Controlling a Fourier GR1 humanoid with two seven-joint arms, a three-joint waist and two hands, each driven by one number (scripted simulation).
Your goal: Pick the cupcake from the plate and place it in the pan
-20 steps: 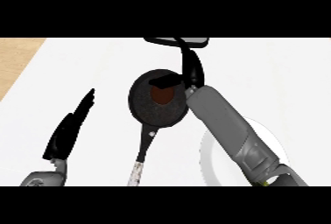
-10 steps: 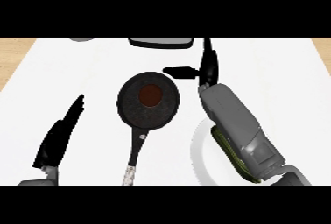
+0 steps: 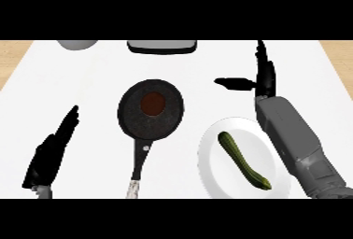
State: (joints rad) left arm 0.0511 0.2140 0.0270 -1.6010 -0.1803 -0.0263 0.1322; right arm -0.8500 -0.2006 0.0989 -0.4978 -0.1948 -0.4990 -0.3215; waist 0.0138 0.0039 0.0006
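A black pan [image 3: 151, 121] lies on the white counter with its handle toward me. The brown cupcake [image 3: 153, 103] sits inside it. To the right, a white plate [image 3: 217, 168] holds a green zucchini [image 3: 243, 160]. My right hand [image 3: 262, 79] is open beyond the plate, fingers straight and thumb out to the left, holding nothing. It is to the right of the pan and apart from it. My left hand [image 3: 53, 149] rests open at the left of the pan, fingers straight.
A grey bowl [image 3: 77, 44] and a dark rectangular object [image 3: 162, 45] stand at the counter's far edge. Wooden floor shows past the counter's left and right corners.
My right hand has drawn back from over the pan to the right and stands open. The cupcake stays in the pan. The view has shifted, showing more of the plate and zucchini.
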